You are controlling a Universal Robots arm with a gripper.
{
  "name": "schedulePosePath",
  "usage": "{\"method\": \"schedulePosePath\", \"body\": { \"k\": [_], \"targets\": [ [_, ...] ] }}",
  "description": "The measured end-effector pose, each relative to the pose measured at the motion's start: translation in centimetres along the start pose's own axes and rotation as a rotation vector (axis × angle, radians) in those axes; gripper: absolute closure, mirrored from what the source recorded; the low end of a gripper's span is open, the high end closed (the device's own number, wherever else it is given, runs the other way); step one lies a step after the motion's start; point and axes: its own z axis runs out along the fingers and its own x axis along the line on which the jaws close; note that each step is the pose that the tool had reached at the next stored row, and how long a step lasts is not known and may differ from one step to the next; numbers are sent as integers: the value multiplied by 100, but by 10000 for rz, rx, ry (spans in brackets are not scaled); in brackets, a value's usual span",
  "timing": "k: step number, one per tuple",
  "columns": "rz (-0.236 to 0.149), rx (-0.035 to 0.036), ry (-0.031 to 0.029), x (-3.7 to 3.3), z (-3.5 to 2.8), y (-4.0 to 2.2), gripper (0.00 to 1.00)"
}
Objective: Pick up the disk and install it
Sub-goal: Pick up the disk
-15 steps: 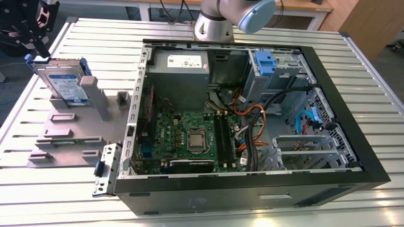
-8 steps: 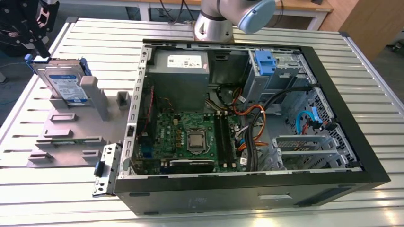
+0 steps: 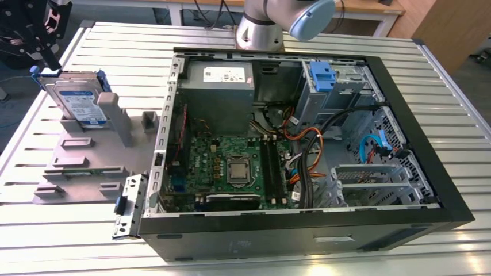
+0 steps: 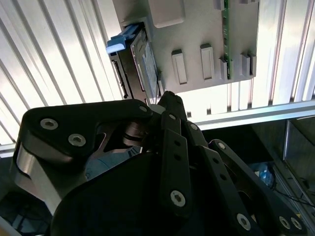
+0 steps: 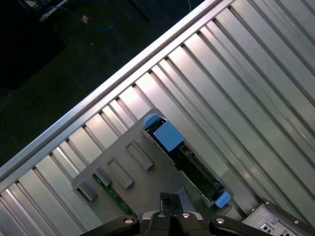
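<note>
Disk (image 3: 77, 99) stands upright in a grey holder (image 3: 88, 164) on the slatted table (image 3: 437, 86), to the exterior view's left of the open PC case (image 3: 291, 236). Gripper (image 3: 45, 56) hovers just above the disk's top corner. Its fingers (image 5: 165, 200) look pressed together, holding nothing.

The robot arm (image 3: 259, 30) is showing a round silver tube, and a pale blue cap (image 3: 313, 16) is sitting on its joint. In the second wrist view the gripper (image 4: 167, 101) is looking black all over, with flat bars linked together. Round silver screws (image 4: 178, 198) are shining on the bars, and a grey metal edge (image 4: 29, 172) is peeking out beside them.
</note>
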Motion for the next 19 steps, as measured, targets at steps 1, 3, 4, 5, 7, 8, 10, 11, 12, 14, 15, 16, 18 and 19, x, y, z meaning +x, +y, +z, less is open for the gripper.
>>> {"method": "schedulePosePath", "body": {
  "k": [1,3,4,5,7,8,10,11,12,14,15,16,18,19],
  "targets": [
    [-6,0,1,0,0,0,89],
    [-20,0,2,0,0,0,89],
    [-26,0,1,0,0,0,89],
    [-33,0,2,0,0,0,89],
    [-47,0,3,0,0,0,89],
    [-54,-1,3,0,0,0,89],
    [-67,-1,3,0,0,0,89],
    [-74,-1,4,0,0,0,89],
    [-80,-1,4,0,0,0,89],
    [-96,-1,5,0,0,0,89],
    [-104,-2,5,0,0,0,89],
    [-113,-1,5,0,0,0,89],
    [-124,-1,6,0,0,0,89],
    [-140,-2,7,0,0,0,89]
  ]
}}
